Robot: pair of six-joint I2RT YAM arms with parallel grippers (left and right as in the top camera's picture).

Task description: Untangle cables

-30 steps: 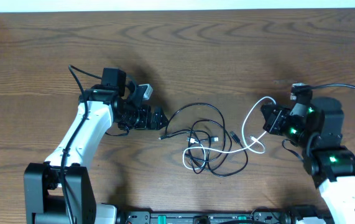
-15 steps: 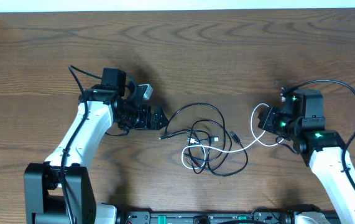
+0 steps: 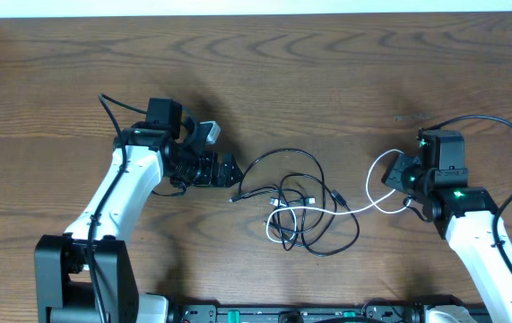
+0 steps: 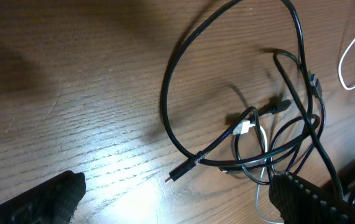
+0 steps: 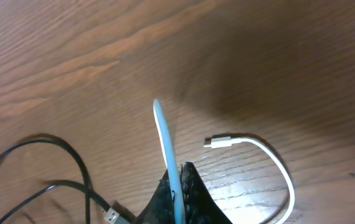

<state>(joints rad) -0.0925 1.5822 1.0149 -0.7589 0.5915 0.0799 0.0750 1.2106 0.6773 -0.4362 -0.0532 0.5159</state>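
Black cables [image 3: 293, 199] lie looped over one another at mid-table, with a white cable [image 3: 345, 213] threaded through them and running off to the right. My right gripper [image 3: 399, 176] is shut on that white cable [image 5: 166, 140], which passes up between the pinched fingers [image 5: 189, 196]; its free plug end [image 5: 217, 142] curls back onto the wood. My left gripper [image 3: 225, 170] stands open just left of the tangle, low over the table. A black plug end [image 4: 180, 172] lies between its wide-apart fingertips [image 4: 298, 198], untouched.
Wooden table [image 3: 327, 81] all around. A thick black wire [image 3: 498, 126] arcs over the right arm, and another [image 3: 108, 108] leaves the left arm's back. A black USB plug [image 5: 110, 216] lies left of the right fingers.
The right gripper has shifted to the right with the white cable, lowering it toward the table. The left arm has stayed still.
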